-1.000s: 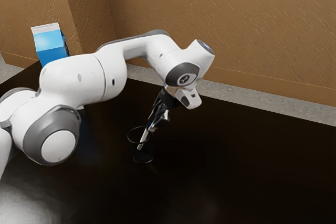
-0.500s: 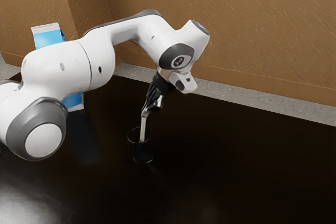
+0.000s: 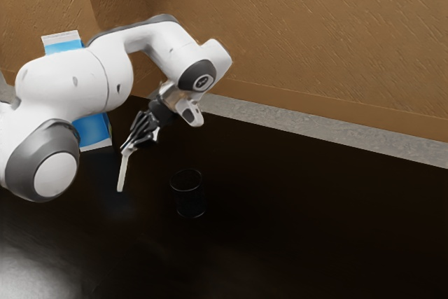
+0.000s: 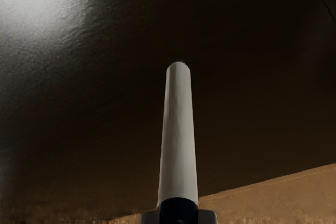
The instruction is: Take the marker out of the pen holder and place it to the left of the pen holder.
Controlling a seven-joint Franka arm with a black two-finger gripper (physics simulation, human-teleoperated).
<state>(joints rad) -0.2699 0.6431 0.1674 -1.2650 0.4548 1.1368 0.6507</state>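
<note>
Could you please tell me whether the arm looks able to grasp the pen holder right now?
Probably not: the gripper is shut on the marker, which it would likely have to release before grasping the pen holder.

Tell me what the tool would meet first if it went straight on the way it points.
Probably the dark tabletop, with the tip of the marker in the tool touching it first; the gap is hard to judge.

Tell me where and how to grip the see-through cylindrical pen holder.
I'd pinch the pen holder at its rim from straight above, one finger inside, one outside: it stands upright, open-topped, with a thin wall. My end effector would first have to put down the long white marker.
</note>
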